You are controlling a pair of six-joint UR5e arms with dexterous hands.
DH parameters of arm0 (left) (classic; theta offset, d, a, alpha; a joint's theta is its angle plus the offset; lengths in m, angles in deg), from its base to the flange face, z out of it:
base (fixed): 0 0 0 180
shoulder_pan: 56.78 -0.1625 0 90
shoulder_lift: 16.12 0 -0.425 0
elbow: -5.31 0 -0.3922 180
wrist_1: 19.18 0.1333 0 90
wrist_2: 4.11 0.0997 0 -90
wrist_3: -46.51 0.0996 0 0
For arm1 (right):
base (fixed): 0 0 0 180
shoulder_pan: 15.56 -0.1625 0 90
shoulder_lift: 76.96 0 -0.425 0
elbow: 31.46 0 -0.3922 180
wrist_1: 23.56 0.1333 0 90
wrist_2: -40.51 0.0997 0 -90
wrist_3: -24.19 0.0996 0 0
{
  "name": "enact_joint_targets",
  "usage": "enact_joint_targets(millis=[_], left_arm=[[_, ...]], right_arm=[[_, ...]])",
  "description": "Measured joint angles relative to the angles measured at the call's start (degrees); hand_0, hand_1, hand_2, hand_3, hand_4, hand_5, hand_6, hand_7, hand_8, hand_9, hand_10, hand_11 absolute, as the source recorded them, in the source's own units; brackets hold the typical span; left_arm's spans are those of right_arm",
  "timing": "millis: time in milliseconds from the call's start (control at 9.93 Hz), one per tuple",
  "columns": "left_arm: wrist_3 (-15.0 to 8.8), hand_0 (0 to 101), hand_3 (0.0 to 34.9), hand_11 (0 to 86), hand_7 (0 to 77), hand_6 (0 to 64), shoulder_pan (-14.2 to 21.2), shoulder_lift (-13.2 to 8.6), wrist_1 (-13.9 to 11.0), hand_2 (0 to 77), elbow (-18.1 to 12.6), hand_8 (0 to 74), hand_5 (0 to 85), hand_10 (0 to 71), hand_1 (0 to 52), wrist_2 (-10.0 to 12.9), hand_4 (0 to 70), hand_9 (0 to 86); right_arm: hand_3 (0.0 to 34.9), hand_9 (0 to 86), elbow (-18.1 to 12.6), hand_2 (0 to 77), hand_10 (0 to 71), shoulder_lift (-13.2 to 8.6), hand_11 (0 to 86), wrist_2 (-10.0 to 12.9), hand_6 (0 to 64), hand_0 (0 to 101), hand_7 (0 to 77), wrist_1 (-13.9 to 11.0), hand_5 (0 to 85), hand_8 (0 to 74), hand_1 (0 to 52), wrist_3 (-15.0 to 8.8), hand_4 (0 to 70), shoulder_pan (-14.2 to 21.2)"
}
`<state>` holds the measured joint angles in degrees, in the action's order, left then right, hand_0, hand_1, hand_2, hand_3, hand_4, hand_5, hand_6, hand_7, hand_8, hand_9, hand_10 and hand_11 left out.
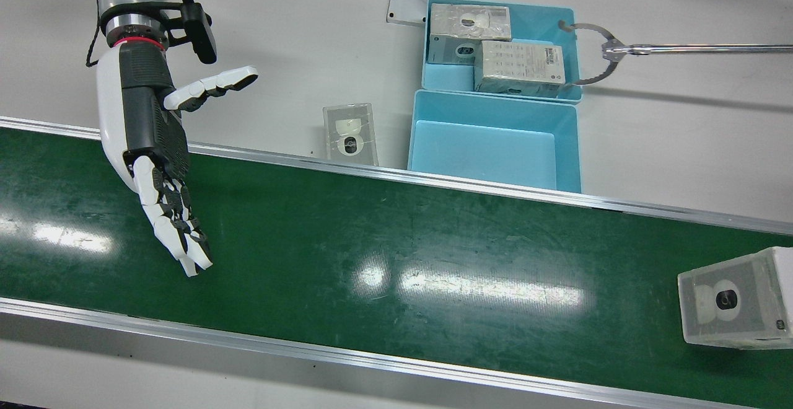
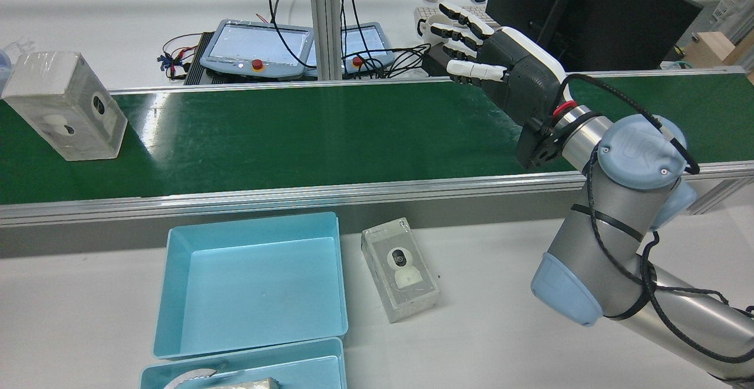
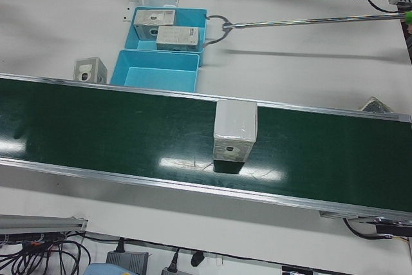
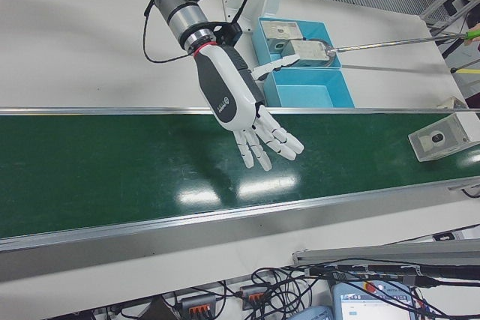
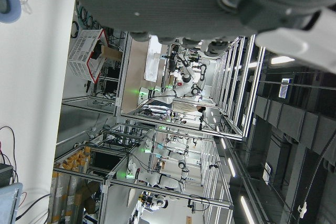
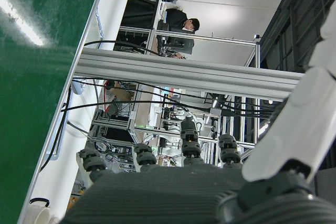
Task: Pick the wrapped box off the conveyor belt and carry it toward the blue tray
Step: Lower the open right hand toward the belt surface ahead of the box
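The wrapped box (image 1: 737, 300), white with a camera picture, stands on the green conveyor belt (image 1: 396, 241) at the far right of the front view. It also shows in the rear view (image 2: 65, 106), the left-front view (image 3: 235, 130) and the right-front view (image 4: 442, 139). My right hand (image 1: 155, 149) is open and empty, fingers spread, above the belt far from the box. It also shows in the rear view (image 2: 500, 65) and the right-front view (image 4: 244, 106). The empty blue tray (image 1: 495, 106) sits beside the belt. Only the left hand's palm, fingertips and thumb show.
A second blue tray (image 1: 443, 77) behind the first holds two wrapped boxes. A metal grabber on a long rod (image 1: 601, 52) reaches to its edge. Another wrapped box (image 1: 350, 133) lies on the white table next to the empty tray.
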<state>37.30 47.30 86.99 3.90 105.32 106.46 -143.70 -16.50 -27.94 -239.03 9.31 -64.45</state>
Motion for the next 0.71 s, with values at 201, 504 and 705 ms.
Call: enact_joint_targets(millis=[201, 504, 705], left_arm=[[0.0, 0, 0.0, 0.0, 0.5, 0.0, 0.0, 0.0, 0.0, 1.1, 0.0, 0.5, 0.5, 0.0, 0.0, 0.0, 0.0, 0.0], [0.0, 0, 0.0, 0.0, 0.5, 0.0, 0.0, 0.0, 0.0, 1.1, 0.0, 0.5, 0.5, 0.5, 0.0, 0.0, 0.0, 0.0], [0.0, 0, 0.0, 0.0, 0.5, 0.0, 0.0, 0.0, 0.0, 1.1, 0.0, 0.5, 0.5, 0.5, 0.0, 0.0, 0.0, 0.0]], right_arm=[[29.8, 8.2, 0.3, 9.3, 4.4, 0.0, 6.5, -0.2, 0.0, 37, 13.6, 0.0, 10.9, 2.7, 7.6, -0.4, 0.0, 0.0], [29.7, 7.1, 0.6, 9.3, 4.4, -0.1, 6.5, -0.8, 0.0, 38, 11.4, 0.7, 8.2, 2.7, 7.6, -0.6, 0.0, 0.0], [29.7, 7.1, 0.5, 10.4, 4.4, 0.0, 6.5, -1.4, 0.0, 37, 13.1, 1.3, 9.3, 3.3, 7.6, -1.0, 0.0, -0.7]])
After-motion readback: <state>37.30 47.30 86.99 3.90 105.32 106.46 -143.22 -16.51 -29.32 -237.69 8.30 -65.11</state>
